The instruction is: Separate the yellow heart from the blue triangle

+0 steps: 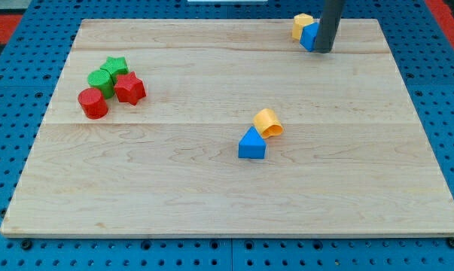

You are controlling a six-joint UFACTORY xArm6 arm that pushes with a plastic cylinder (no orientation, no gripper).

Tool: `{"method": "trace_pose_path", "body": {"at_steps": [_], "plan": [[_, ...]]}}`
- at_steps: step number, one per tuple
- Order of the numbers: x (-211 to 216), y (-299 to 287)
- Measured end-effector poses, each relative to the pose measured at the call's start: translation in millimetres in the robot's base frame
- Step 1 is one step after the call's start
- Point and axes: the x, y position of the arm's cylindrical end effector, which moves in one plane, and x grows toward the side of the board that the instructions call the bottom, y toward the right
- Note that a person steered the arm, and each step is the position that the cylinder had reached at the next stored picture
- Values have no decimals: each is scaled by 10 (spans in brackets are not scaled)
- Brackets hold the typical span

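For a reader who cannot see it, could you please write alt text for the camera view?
A yellow heart touches a blue triangle mid-board, while my tip rests at the view's top beside a blue block and a yellow block. Green star, green cylinder, red star and red cylinder cluster at the left.

Yellow heart (268, 122) touching blue triangle (251, 144)

Single high oblique view over board (211, 188)

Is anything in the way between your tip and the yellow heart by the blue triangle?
Nothing visible. My tip is at the view's top, beside a blue block and a yellow block. Bare board lies between it and the yellow heart touching the blue triangle.
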Motion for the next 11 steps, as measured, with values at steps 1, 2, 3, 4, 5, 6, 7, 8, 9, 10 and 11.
{"method": "trace_pose_path", "body": {"at_steps": [1,2,3,4,5,6,7,8,9,10,11], "plan": [[745,16],[1740,-58],[2190,-548],[2552,-836],[2527,-1327],[2223,-1560],[2147,-1295],[2031,-975],[1838,-917],[1569,-974],[1229,-1137]]}}
